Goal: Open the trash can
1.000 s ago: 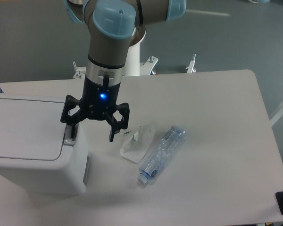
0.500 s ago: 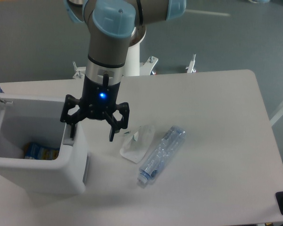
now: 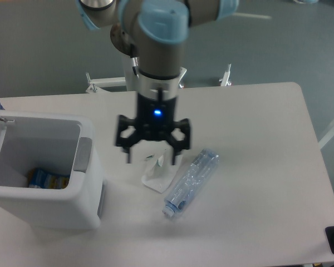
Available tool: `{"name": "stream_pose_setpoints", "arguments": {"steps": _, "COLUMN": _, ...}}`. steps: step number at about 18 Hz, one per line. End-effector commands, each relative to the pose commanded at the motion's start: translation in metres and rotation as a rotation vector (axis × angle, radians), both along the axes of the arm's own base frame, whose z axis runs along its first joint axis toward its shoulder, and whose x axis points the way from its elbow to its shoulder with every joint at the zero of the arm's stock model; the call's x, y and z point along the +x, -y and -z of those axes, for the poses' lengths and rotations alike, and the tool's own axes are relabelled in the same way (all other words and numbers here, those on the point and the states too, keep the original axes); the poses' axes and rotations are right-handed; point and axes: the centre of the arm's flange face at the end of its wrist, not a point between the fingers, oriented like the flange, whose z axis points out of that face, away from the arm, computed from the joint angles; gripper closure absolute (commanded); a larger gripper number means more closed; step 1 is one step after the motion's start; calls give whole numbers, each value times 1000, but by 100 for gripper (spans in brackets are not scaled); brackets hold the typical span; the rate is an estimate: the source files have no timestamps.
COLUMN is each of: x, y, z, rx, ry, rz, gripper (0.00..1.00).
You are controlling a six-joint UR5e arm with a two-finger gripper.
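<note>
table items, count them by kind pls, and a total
trash can, lid open: 1
clear plastic bottle: 1
crumpled clear wrapper: 1
blue packet inside the can: 1
total: 4

Setting: white tabletop on a grey floor.
Tabletop corners rounded; floor matte, evenly lit; a pale stripe crosses the floor at top.
</note>
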Motion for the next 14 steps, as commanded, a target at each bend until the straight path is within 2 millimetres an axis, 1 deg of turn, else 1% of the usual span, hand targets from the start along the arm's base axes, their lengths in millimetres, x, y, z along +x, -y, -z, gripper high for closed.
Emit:
{"name": "stream_pose_setpoints", "arguments": {"steps": 3, "x": -53, "y": 22, "z": 32, "rx": -76, "ry": -26, "rz": 56, "gripper": 0}}
{"name": "stream_pose_setpoints", "arguments": {"steps": 4, "x": -71, "y": 35, "z": 41, "rx": -126, "ry": -47, "rz": 64, "gripper": 0}}
{"name": "stream_pose_setpoints", "arguments": {"steps": 5, "x": -85, "y": 44, "z": 52, "rx": -175, "ry": -61, "rz": 71, "gripper": 0}}
{"name": "stream_pose_setpoints", "arguments": {"steps": 6, "x": -96, "y": 48, "z": 58, "rx": -214, "ry": -77, "rz": 92, "gripper": 0}}
{"name": "stream_pose_setpoints", "arguments": {"steps": 7, "x": -103, "y": 51, "z": 65, "rx": -241, "ry": -83, "rz": 120, "gripper": 0}}
{"name": "stream_pose_setpoints", "arguments": {"steps": 9, "x": -115, "y": 57, "z": 72, "rx": -263, "ry": -88, "rz": 165, "gripper": 0}}
{"name": "stream_pose_setpoints", "arguments": {"steps": 10, "x": -118, "y": 62, "z": 67, "rx": -265, "ry": -100, "rz": 173, "gripper": 0}}
{"name": "stream_pose_setpoints", "arguments": {"steps": 11, "x": -116, "y": 59, "z": 67, "rx": -266, "ry": -105, "rz": 192, "gripper": 0}}
{"name": "stream_pose_setpoints", "arguments": {"steps": 13, "x": -116, "y": 55, "z": 78, "rx": -285, "ry": -98, "rz": 205, "gripper": 0}}
{"name": "stream_pose_setpoints", "arguments": {"steps": 14, "x": -114, "y": 55, "z": 80, "rx": -300, "ry": -100, "rz": 205, "gripper": 0}}
